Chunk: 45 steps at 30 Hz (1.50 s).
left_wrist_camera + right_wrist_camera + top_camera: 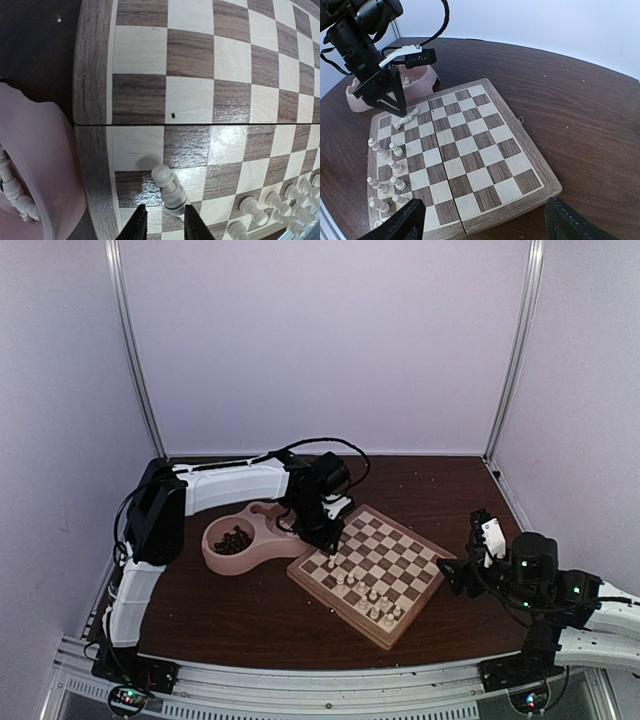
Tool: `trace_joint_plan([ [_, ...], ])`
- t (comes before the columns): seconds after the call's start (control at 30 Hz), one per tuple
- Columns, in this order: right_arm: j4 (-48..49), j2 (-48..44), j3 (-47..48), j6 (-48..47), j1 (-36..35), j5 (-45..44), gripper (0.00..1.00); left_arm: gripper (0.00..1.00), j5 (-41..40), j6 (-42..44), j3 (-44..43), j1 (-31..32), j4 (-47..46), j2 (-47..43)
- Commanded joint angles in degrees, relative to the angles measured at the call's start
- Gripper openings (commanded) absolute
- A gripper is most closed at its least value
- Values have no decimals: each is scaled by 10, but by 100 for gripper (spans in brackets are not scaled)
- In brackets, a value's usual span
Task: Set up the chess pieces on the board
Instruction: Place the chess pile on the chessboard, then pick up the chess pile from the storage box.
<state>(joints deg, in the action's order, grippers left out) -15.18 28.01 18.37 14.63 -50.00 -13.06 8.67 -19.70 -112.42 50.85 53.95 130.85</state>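
You are partway through. A cluster of cream-white pieces (390, 172) stands in two loose rows along one edge of the board (400, 550). No dark piece is on it yet. The dark pieces (235, 538) sit in the pink dish (215, 562) just beside the board's left corner, with spare white pieces (15, 197) in its other bowl. Your left hand (166, 209) is at the board's edge nearest the dish, fingers narrowly apart on either side of the base of one white piece (167, 182); you cannot tell whether they clamp it. That piece is slim, round-headed and collared, and it lies on its side. Your right hand (484, 202) hangs wide apart, holding nothing, over the desk (250, 625) off the board's right corner.
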Motion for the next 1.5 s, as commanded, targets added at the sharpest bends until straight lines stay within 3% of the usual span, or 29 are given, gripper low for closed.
trace_joint_plan([
  [0.0, 8, -2, 3, -5, 3, -1, 86, 27, 9, -5, 4, 3, -15, 6],
  [0.23, 8, 1, 3, -5, 3, -1, 85, 33, 26, -7, 6, 4, -16, 7],
  [0.63, 8, 1, 3, -5, 3, -1, 85, 32, 17, -9, -2, 6, 10, 30],
  [0.83, 8, 1, 3, -5, 2, -1, 86, 20, -2, -7, 5, 9, 15, 17],
  [1.03, 2, 2, 11, 4, 3, 0, 85, 13, -56, -3, 43, 15, -1, -51],
  [1.17, -21, 46, 67, 43, 3, 32, 85, 11, -73, 7, 88, 15, -22, -125],
  [1.3, -4, 120, 145, 96, 3, 121, 84, 9, -25, 27, 164, 15, -89, -215],
  [1.47, 9, 235, 259, 166, 1, 238, 78, 11, 101, 57, 282, 16, -216, -327],
])
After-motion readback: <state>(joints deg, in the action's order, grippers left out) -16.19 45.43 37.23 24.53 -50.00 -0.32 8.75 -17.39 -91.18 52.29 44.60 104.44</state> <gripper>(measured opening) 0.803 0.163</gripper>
